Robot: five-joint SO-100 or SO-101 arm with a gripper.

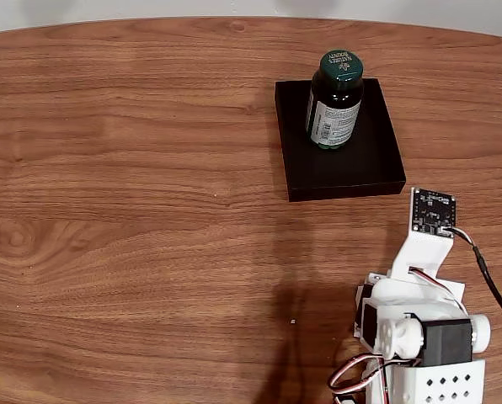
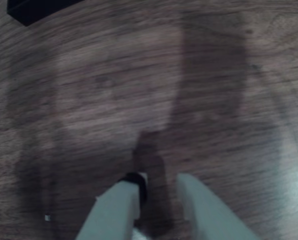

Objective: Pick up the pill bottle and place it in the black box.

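Standing upright inside black box (image 1: 339, 164) near table's (image 1: 133, 210) far edge: pill bottle (image 1: 334, 101); gripper (image 2: 161, 186) slightly open, empty.

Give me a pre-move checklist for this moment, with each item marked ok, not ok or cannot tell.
1. Pill bottle inside the black box: ok.
2. Bottle upright, cap on top: ok.
3. Gripper empty, fingers apart: ok.
4. Arm clear of the box, pulled back toward the near table edge in the fixed view: ok.
5. Bottle away from the box's walls: ok, it stands toward the far half.
6. Cap screwed tight: cannot tell.
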